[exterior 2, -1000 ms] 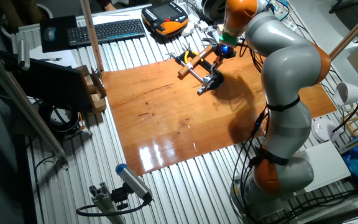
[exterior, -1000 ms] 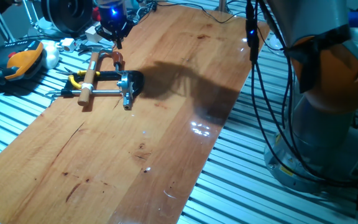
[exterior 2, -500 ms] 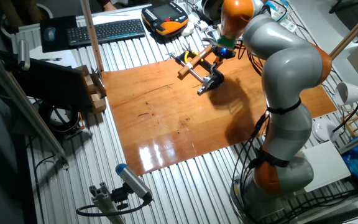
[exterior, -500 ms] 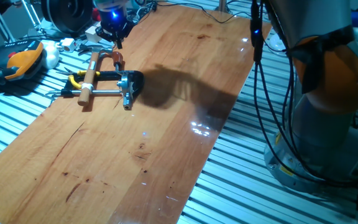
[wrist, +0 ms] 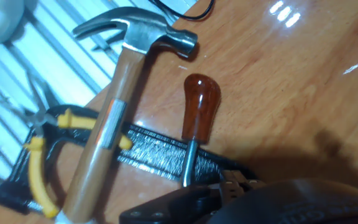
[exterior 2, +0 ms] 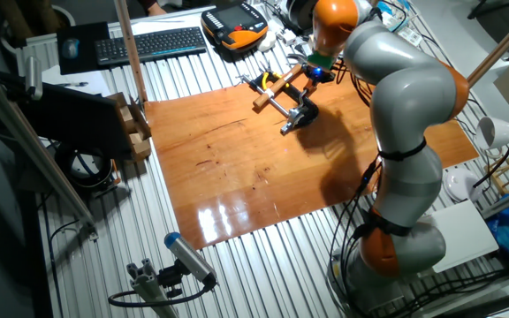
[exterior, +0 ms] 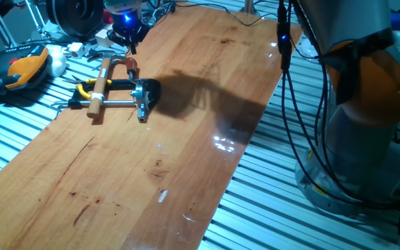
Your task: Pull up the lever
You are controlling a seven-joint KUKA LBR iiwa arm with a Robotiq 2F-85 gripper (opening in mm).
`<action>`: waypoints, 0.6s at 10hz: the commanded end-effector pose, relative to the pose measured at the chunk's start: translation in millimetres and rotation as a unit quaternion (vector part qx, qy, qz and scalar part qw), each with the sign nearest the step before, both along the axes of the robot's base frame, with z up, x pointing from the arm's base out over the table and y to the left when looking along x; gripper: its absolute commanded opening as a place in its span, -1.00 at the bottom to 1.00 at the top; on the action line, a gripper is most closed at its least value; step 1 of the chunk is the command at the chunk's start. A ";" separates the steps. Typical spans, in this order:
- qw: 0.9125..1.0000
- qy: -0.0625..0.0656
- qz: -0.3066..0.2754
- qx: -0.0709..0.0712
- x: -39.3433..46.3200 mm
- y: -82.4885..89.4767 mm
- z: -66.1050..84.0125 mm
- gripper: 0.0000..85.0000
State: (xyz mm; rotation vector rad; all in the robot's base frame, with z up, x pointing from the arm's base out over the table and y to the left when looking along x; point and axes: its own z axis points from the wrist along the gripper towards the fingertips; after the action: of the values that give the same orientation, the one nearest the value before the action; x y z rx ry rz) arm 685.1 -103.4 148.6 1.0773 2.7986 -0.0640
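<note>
The lever [exterior: 130, 67] is a short reddish-brown arm on a silvery shank, hinged to the small black clamp [exterior: 146, 94] at the far left of the wooden board [exterior: 186, 160]. In the hand view the lever [wrist: 201, 106] stands up, its shank running down to the clamp's black bar [wrist: 160, 158]. My gripper [exterior: 130, 43] hangs just behind and above the lever, apart from it; it also shows in the other fixed view [exterior 2: 316, 72]. Its fingers do not show clearly, but it is shut.
A hammer [wrist: 114, 118] with a pale wooden handle lies across the clamp, left of the lever. Yellow-handled pliers [wrist: 39, 162] lie at the board's edge. An orange teach pendant [exterior: 23, 69] and clutter sit on the metal table beyond. The arm's base [exterior: 367, 139] stands right.
The arm's wrist has shifted very slightly; the lever, clamp and hammer have not moved.
</note>
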 end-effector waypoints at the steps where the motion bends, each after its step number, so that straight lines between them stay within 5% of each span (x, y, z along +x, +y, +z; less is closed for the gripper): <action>1: 1.000 -0.003 0.001 0.008 2.4 -4.9 -9.8 -1.00; 6: 1.000 -0.001 -0.020 0.017 25.4 -15.9 -25.9 -1.00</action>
State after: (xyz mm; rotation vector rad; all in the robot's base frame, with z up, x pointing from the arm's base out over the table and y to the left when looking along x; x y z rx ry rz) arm 711.3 -119.4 122.7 1.1413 2.7908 -0.0116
